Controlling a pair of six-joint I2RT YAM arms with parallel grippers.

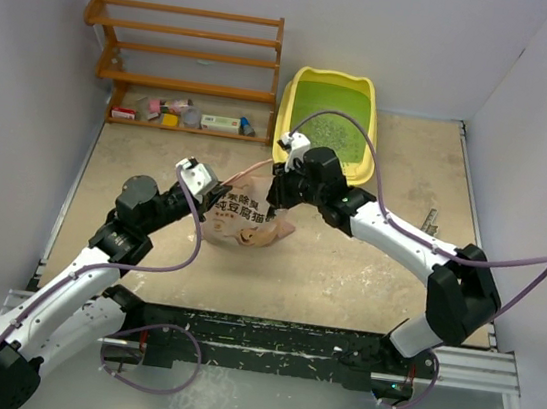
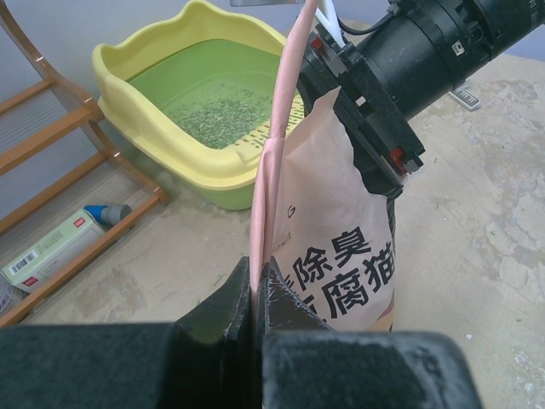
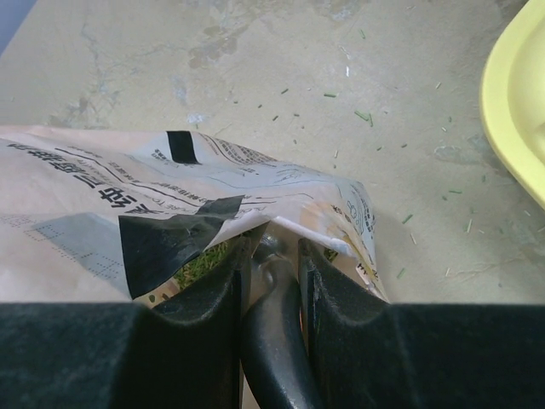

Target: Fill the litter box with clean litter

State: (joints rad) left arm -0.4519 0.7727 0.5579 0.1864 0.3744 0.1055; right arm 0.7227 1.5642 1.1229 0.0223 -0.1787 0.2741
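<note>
The yellow litter box point(image 1: 297, 102) with a green floor stands at the back centre; a thin patch of pale grey-green litter point(image 1: 341, 138) lies in it. Both also show in the left wrist view, the box point(image 2: 162, 128) and the litter point(image 2: 217, 111). A pink printed bag point(image 1: 246, 223) stands upright mid-table. My left gripper point(image 1: 214, 197) is shut on the bag's pink top edge point(image 2: 266, 170). My right gripper point(image 1: 280, 195) is shut on a dark grey scoop handle point(image 3: 277, 341) that reaches into the bag's open mouth point(image 3: 255, 200); the scoop's bowl is hidden inside.
A wooden shelf rack point(image 1: 188, 52) stands at the back left with small boxes on its lowest shelf. White walls close in the left, back and right. Loose granules dot the tabletop point(image 3: 366, 111). A small grey object point(image 1: 430, 222) lies on the right.
</note>
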